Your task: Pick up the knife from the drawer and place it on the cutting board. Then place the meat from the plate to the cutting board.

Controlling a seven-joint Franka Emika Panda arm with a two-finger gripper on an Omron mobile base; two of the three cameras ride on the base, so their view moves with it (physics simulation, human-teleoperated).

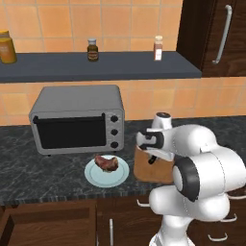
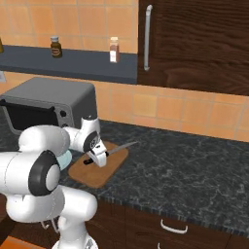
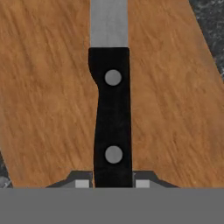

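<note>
My gripper (image 3: 112,183) is shut on the black handle of the knife (image 3: 113,118), whose silver blade points away over the tan cutting board (image 3: 43,87). In the right base view the gripper (image 2: 92,159) hangs low over the cutting board (image 2: 113,166), and the knife (image 2: 121,147) blade reaches past the board's far edge. I cannot tell whether the knife touches the wood. To the left of the cutting board (image 1: 144,172), the meat (image 1: 106,163) lies on the pale plate (image 1: 96,180). The drawer (image 1: 43,226) stands open below the counter at the lower left.
A grey toaster oven (image 1: 77,120) stands right behind the plate. Above it, a dark shelf (image 1: 96,67) carries bottles and jars. A tall dark cabinet (image 2: 194,44) rises at the right. Smaller drawers with pale handles (image 2: 173,227) sit under the counter edge.
</note>
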